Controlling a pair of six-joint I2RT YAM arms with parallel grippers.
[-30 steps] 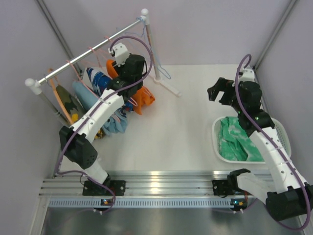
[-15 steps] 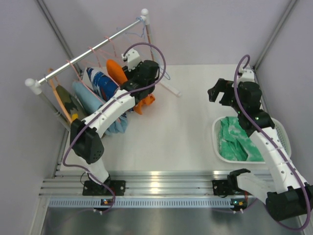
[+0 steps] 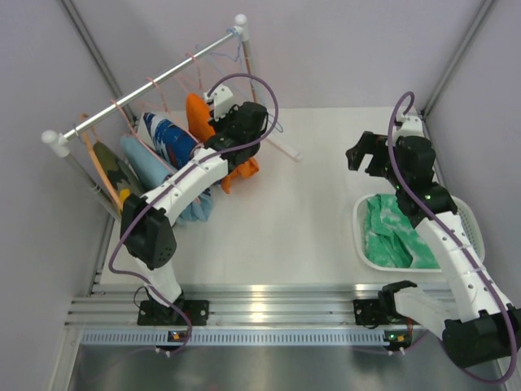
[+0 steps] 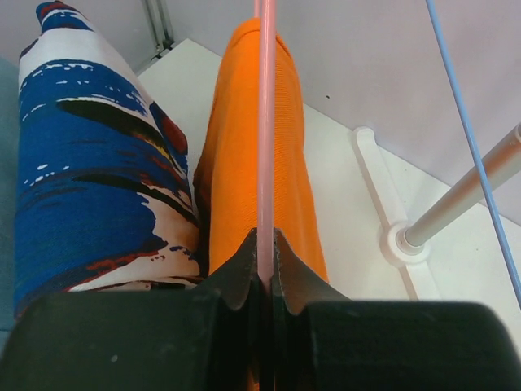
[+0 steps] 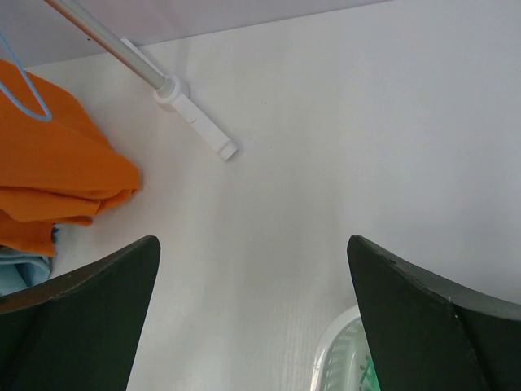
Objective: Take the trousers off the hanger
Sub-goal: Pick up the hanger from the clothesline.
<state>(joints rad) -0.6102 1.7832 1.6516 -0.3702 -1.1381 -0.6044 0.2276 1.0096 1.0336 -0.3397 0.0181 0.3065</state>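
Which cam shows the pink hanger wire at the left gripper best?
Left wrist: the pink hanger wire runs straight down over the orange trousers into the shut left gripper. Top external: the left arm covers the grip. Right wrist: only the trousers, no pink wire.

I'm counting five trousers here, four hanging right beside the left gripper (orange, blue-and-white patterned, light blue, camo) and one mint green lying near the right gripper in the one basket, plus one rack and one pink hanger sitting in the left gripper.
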